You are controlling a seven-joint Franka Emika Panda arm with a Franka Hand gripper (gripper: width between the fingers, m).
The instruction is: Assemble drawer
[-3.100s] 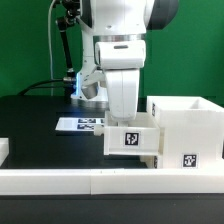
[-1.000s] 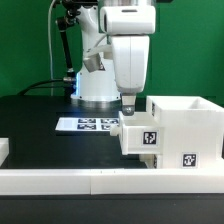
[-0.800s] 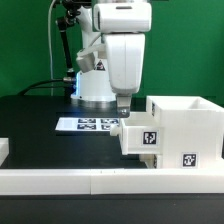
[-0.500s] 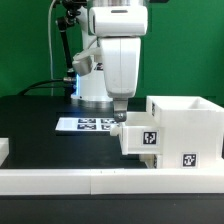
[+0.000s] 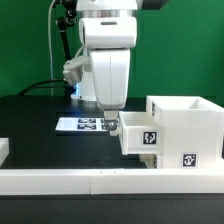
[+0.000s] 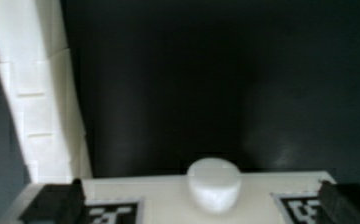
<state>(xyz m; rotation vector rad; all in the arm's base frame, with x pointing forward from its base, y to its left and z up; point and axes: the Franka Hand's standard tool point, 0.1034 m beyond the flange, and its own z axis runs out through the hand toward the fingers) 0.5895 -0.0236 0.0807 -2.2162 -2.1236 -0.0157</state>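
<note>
The white drawer housing (image 5: 186, 128) stands on the black table at the exterior view's right. One white tray (image 5: 140, 136) with a tag on its side sits partly inside the housing and sticks out toward the exterior view's left. My gripper (image 5: 109, 124) hangs just left of the tray's front face, fingers pointing down, open and holding nothing. In the wrist view the tray's front (image 6: 159, 195) shows with its rounded knob (image 6: 212, 182) and two tags. My dark fingertips (image 6: 52, 203) stand wide apart on either side of it.
The marker board (image 5: 82, 125) lies flat behind the gripper. A long low white rail (image 5: 90, 179) edges the table's front and also shows in the wrist view (image 6: 31, 95). A small white part (image 5: 3, 150) is cut off at the exterior view's left edge.
The tray has gone further into the housing than 3.1 s ago. Over the last second the arm has moved back from the tray's front, a little to the exterior view's left.
</note>
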